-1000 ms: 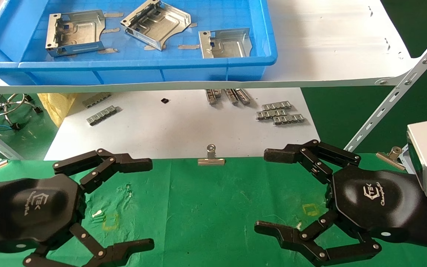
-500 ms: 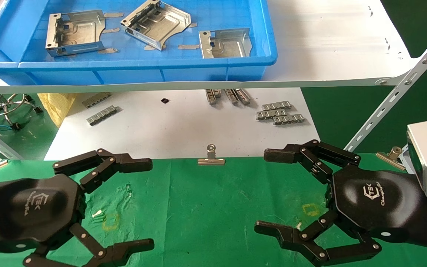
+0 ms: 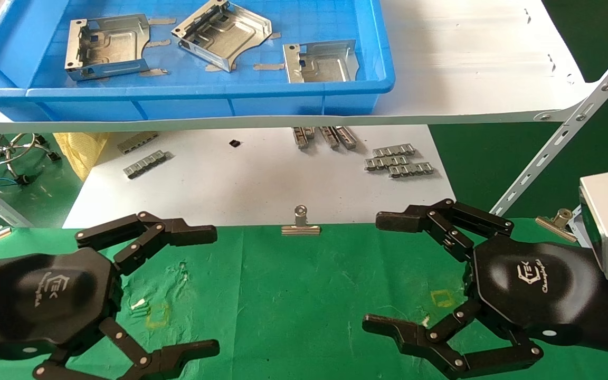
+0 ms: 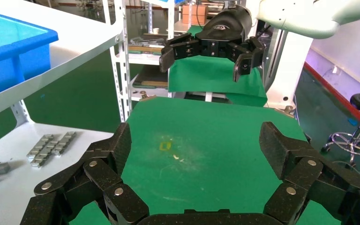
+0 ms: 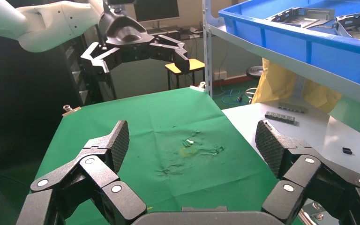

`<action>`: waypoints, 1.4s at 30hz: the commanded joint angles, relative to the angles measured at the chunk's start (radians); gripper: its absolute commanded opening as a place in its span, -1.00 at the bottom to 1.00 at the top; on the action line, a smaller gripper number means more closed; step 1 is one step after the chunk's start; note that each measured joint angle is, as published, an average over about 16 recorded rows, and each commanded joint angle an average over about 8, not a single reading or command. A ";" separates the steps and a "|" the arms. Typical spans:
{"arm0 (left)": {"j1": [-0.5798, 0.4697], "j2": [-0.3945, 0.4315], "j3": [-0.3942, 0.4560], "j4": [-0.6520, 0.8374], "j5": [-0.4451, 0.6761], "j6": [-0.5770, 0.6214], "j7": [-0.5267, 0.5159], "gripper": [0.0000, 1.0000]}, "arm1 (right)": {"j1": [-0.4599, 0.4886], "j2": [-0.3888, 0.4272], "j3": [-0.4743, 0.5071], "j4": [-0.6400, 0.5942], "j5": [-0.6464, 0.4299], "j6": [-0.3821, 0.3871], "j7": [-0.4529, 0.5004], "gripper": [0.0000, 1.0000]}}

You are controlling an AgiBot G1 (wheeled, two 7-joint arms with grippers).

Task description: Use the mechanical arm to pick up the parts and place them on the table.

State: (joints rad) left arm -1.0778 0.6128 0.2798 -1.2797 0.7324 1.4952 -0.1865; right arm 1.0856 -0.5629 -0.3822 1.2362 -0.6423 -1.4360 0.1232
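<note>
No movement is being registered since the earlier frames; both hands are being kept exactly where they were. The left gripper [image 3: 177,287] is being held high over the green table [image 3: 293,295], fingers spread wide, nothing gripped. Well beyond it, up on the white shelf [image 3: 467,58], three parts [image 3: 107,45] are being left flat in the blue bin [image 3: 177,100]: the left one and the right part [image 3: 320,60] are lying square to the bin's front wall, the middle part [image 3: 222,32] turned at an angle. The right gripper [image 3: 407,274] is likewise being held wide open and empty above the cloth.
</note>
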 commanded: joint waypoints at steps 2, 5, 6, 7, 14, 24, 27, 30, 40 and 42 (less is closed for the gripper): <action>0.000 0.000 0.000 0.000 0.000 0.000 0.000 1.00 | 0.000 0.000 0.000 0.000 0.000 0.000 0.000 -0.37; 0.000 0.000 0.000 0.000 0.000 0.000 0.000 1.00 | 0.000 0.000 0.000 0.000 0.000 0.000 0.000 -0.98; 0.000 0.000 0.000 0.000 0.000 0.000 0.000 1.00 | 0.000 0.000 0.000 0.000 0.000 0.000 0.000 -1.00; 0.000 0.000 0.000 0.000 0.000 0.000 0.000 1.00 | 0.000 0.000 0.000 0.000 0.000 0.000 0.000 -1.00; 0.000 0.000 0.000 0.000 0.000 0.000 0.000 1.00 | 0.000 0.000 0.000 0.000 0.000 0.000 0.000 -1.00; 0.000 0.000 0.000 0.000 0.000 0.000 0.000 1.00 | 0.000 0.000 0.000 0.000 0.000 0.000 0.000 -1.00; 0.000 0.000 0.000 0.000 0.000 0.000 0.000 1.00 | 0.000 0.000 0.000 0.000 0.000 0.000 0.000 -1.00; 0.000 0.000 0.000 0.000 0.000 0.000 0.000 1.00 | 0.000 0.000 0.000 0.000 0.000 0.000 0.000 -1.00; 0.000 0.000 0.000 0.000 0.000 0.000 0.000 1.00 | 0.000 0.000 0.000 0.000 0.000 0.000 0.000 -1.00; 0.000 0.000 0.000 0.000 0.000 0.000 0.000 1.00 | 0.000 0.000 0.000 0.000 0.000 0.000 0.000 -1.00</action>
State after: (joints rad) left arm -1.0778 0.6128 0.2798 -1.2796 0.7324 1.4952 -0.1865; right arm 1.0856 -0.5629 -0.3822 1.2362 -0.6423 -1.4360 0.1232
